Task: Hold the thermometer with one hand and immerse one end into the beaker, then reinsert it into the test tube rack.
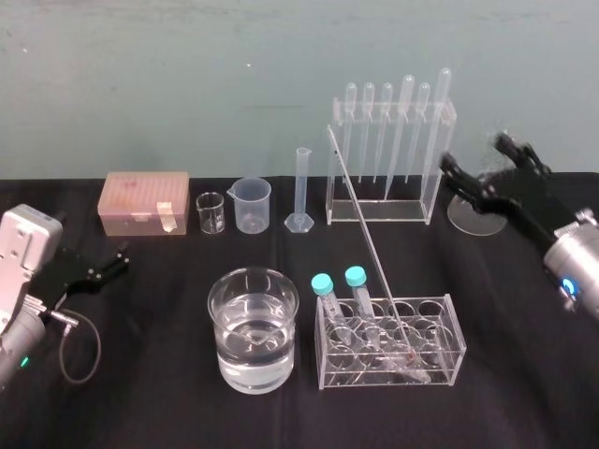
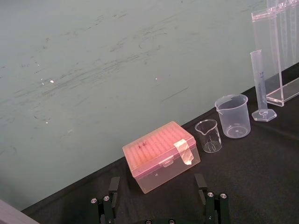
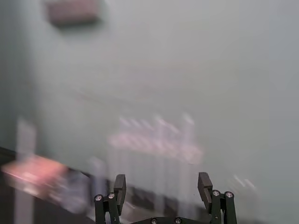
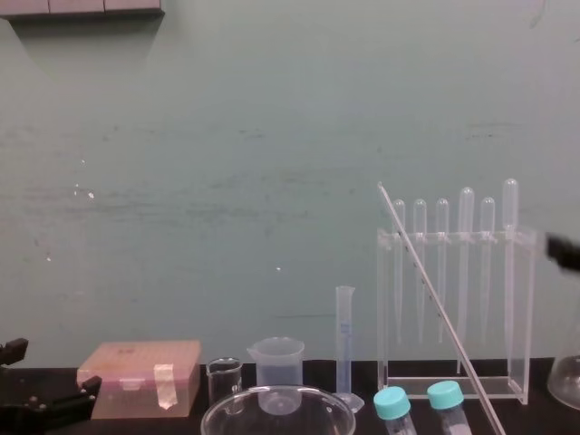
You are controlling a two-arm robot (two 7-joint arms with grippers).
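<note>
The thermometer (image 1: pixel 370 238) (image 4: pixel 435 304), a long thin glass rod, leans in the low clear test tube rack (image 1: pixel 457 344), reddish tip down, top tilted toward the back left. Nothing holds it. Two teal-capped tubes (image 1: pixel 339 292) (image 4: pixel 391 403) stand in the same rack. The beaker (image 1: pixel 253 348) (image 4: pixel 276 401), wide and part full of water, sits left of the rack. My right gripper (image 1: pixel 483 161) (image 3: pixel 161 184) hovers open and empty at the back right, beyond the rack. At the table's left edge rests my left gripper (image 1: pixel 108 265) (image 2: pixel 158 186), open and empty.
A tall acrylic stand (image 1: pixel 386 213) (image 4: pixel 453 240) with several pipettes is behind the rack. Along the back stand a graduated cylinder (image 1: pixel 302 187), a plastic spouted beaker (image 1: pixel 253 204), a tiny glass beaker (image 1: pixel 210 213) and a pink box (image 1: pixel 145 201). A glass flask stands behind the right gripper.
</note>
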